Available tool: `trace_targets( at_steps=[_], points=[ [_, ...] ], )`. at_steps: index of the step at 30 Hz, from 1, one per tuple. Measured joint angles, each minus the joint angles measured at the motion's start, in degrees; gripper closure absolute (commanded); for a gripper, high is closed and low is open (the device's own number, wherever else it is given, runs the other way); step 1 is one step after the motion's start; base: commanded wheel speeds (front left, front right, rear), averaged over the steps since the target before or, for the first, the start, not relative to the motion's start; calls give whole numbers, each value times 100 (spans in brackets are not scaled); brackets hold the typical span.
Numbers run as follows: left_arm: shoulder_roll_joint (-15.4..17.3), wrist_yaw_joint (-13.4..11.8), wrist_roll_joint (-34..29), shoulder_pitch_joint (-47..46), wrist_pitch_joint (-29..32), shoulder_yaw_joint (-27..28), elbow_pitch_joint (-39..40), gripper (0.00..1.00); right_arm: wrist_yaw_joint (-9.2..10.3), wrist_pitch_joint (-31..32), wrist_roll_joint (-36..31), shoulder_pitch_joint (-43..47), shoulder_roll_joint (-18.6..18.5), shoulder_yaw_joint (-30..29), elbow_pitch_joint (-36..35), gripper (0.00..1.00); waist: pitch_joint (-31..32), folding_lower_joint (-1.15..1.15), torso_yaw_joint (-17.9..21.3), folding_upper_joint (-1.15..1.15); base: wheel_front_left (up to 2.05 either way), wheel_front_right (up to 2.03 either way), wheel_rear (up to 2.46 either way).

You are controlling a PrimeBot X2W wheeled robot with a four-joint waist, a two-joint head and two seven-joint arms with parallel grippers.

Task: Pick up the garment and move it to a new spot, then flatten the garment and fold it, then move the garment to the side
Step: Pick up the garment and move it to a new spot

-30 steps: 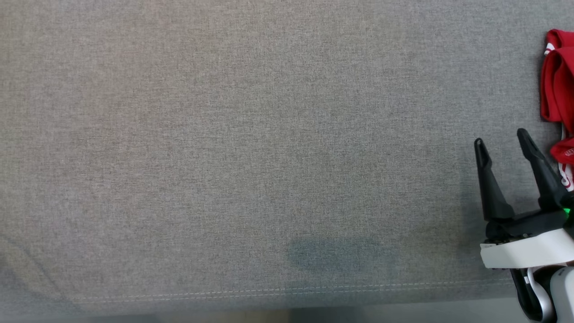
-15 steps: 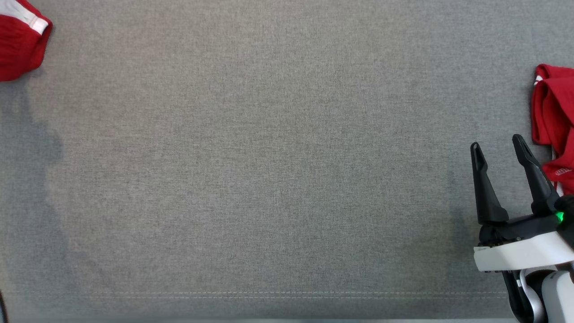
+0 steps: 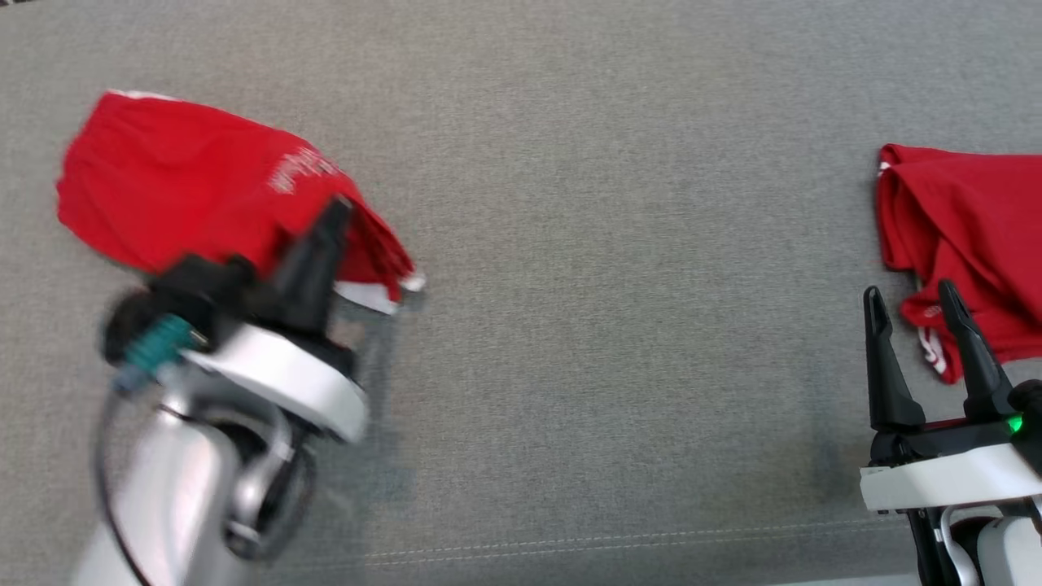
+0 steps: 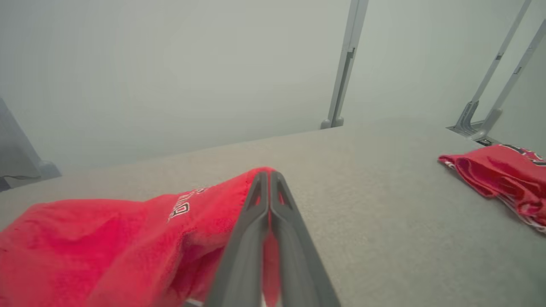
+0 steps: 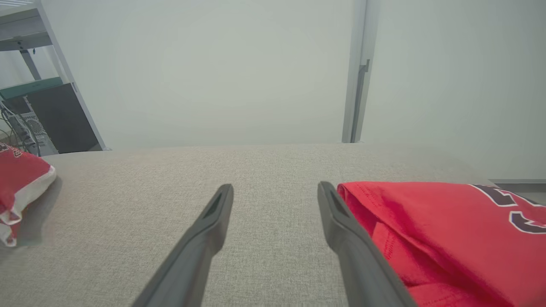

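Carrying the red garment (image 3: 179,187) clenched, left claw (image 3: 338,213) has just entered view over the worktop (image 3: 610,244); relocation judged under way. Right claw (image 3: 910,297) released, idle.

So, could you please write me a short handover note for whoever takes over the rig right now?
Left gripper: shut on a bunched red fabric garment with white lettering, at the left of the grey cloth-covered table.
Right gripper: open, holding nothing, beside a second red garment that lies crumpled at the right of the table.
Done: the garment is grasped. Whether it is clear of the cloth I cannot tell.
Left: set it down at a new spot, flatten it, fold it, move it to the side.
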State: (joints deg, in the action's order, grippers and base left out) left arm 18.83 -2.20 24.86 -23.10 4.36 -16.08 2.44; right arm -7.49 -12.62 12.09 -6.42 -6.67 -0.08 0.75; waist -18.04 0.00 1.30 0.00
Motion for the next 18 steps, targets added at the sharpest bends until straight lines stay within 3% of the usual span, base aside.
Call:
trace_targets(
  at_steps=[3,7,13,18],
  points=[
    [-378,-177,26,456,100,-402,209,100,0,-36,16,1,75,-35,12,0,37,0,142,0,0,0,0],
    [-804,-181,48,590,112,-894,20,100,0,-59,58,0,100,-97,24,0,67,0,353,0,0,0,0],
    [-1282,208,-7,135,89,-1636,-620,100,0,-97,58,-5,141,-56,41,0,100,0,743,0,0,0,0],
    [-1480,289,-2,-344,-68,-1864,-1100,100,0,-103,59,-4,186,12,37,0,125,0,1165,0,0,0,0]
  ],
)
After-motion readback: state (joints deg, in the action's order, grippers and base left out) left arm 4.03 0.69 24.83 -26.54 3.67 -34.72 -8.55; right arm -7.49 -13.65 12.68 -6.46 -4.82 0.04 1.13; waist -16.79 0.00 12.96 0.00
